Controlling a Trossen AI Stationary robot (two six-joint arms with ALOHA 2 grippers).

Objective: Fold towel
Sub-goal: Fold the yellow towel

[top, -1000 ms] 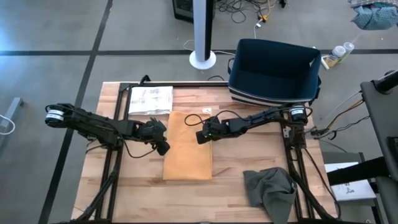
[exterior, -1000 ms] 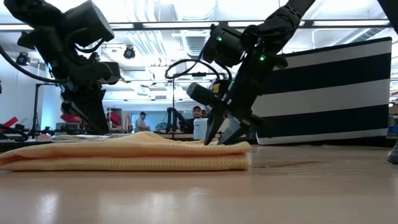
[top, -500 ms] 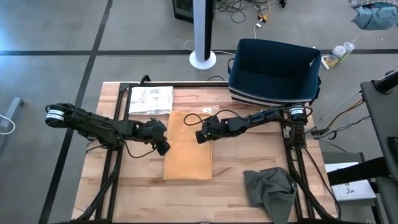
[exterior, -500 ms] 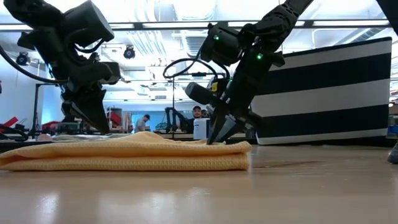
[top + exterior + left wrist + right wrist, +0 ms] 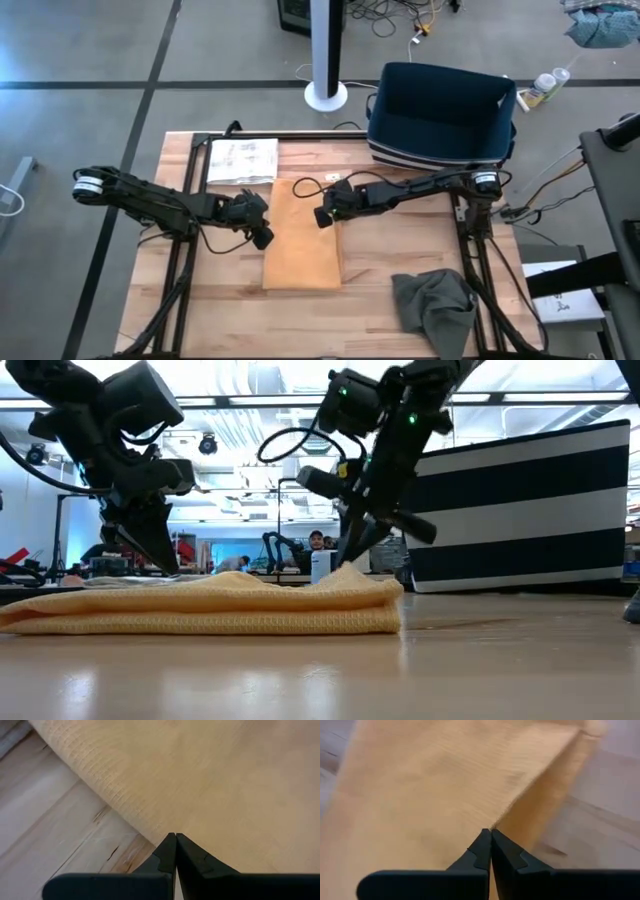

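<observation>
Clamped shut since a second ago: right gripper (image 5: 322, 216) now pinching towel (image 5: 303, 236) edge, lifted slightly. Left gripper (image 5: 263, 237) closed at towel's opposite edge. Towel flat between both, on table (image 5: 370, 260).

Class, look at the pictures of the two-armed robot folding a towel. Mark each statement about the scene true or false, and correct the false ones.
1. The tan towel lies spread out in a single layer. False: it is already folded into a long strip.
2. The right end effector is shut on the towel's edge. True.
3. The striped bin stands on the floor. False: it sits at the table's far edge.
4. A crumpled grey cloth lies near the table's front right corner. True.
5. The left end effector is wide open. False: it is shut, at the towel's left edge.
</observation>
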